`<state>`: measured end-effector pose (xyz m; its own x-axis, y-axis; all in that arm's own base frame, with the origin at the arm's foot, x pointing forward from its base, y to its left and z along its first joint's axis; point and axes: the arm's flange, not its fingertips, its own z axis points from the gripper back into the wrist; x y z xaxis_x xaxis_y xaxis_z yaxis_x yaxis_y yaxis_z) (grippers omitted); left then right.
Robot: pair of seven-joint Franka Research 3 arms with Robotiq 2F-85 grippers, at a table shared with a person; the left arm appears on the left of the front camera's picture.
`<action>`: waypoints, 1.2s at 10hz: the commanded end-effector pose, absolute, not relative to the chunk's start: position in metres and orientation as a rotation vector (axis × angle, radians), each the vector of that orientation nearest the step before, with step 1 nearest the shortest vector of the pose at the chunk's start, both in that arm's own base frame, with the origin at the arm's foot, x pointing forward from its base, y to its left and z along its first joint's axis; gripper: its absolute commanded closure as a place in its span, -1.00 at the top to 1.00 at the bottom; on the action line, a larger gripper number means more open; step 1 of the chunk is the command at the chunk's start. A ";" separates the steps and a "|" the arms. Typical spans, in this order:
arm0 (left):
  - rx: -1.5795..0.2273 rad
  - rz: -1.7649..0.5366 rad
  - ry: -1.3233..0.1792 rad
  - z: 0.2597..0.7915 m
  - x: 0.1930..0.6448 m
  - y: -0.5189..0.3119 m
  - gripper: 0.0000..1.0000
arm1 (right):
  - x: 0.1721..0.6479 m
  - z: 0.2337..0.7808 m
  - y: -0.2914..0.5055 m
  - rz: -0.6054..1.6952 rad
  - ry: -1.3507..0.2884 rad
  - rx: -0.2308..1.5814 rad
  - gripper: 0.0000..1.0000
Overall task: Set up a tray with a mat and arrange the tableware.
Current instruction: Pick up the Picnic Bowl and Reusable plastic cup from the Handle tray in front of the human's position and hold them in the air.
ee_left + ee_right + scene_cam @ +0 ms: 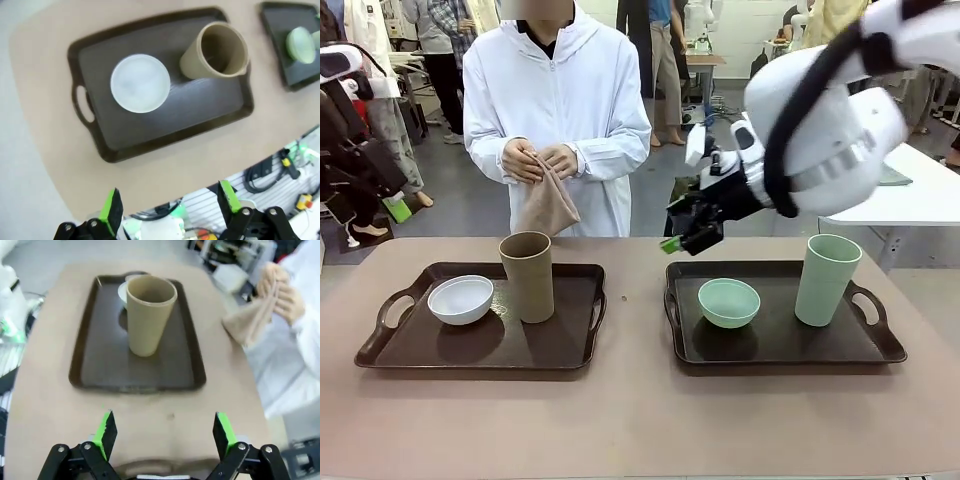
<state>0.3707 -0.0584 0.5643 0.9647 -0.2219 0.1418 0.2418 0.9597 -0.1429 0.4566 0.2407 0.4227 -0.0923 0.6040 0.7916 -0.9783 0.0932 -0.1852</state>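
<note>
**Two Trays Set, Both Arms' Fingers Released**

On the tan desk (640, 420) lie two dark brown handled trays. The left tray (380, 350) carries a small round white bowl (460, 299) with a tall tan-brown handleless cup (527, 277) standing upright just beside it. The right tray (880, 350) carries a small round mint green bowl (728, 302) and, apart from it, a tall mint green handleless cup (828, 280). The right arm's fingers (685, 238) hover spread and empty above the right tray's far left corner. The left arm's fingers (112, 209) hang spread and empty high over the desk's near edge. Across the desk, a person's hands (542, 160) hold a tan cloth (548, 205).
</note>
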 end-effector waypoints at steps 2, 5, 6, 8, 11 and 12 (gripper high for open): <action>-0.098 -0.182 -0.066 0.523 0.399 -0.060 1.00 | 0.506 0.372 0.283 1.500 -0.794 0.692 1.00; -0.086 -0.186 -0.134 0.489 0.427 -0.056 1.00 | 0.518 0.342 0.324 1.520 -0.726 0.727 1.00; -0.077 -0.159 -0.152 0.478 0.435 -0.055 1.00 | 0.520 0.335 0.329 1.513 -0.717 0.740 1.00; -0.095 -0.137 -0.200 0.473 0.442 -0.048 1.00 | 0.513 0.336 0.327 1.462 -0.734 0.751 1.00; -0.110 -0.178 -0.142 0.480 0.439 -0.053 1.00 | 0.512 0.329 0.331 1.520 -0.730 0.758 1.00; -0.110 -0.178 -0.142 0.480 0.439 -0.053 1.00 | 0.513 0.331 0.332 1.503 -0.730 0.765 1.00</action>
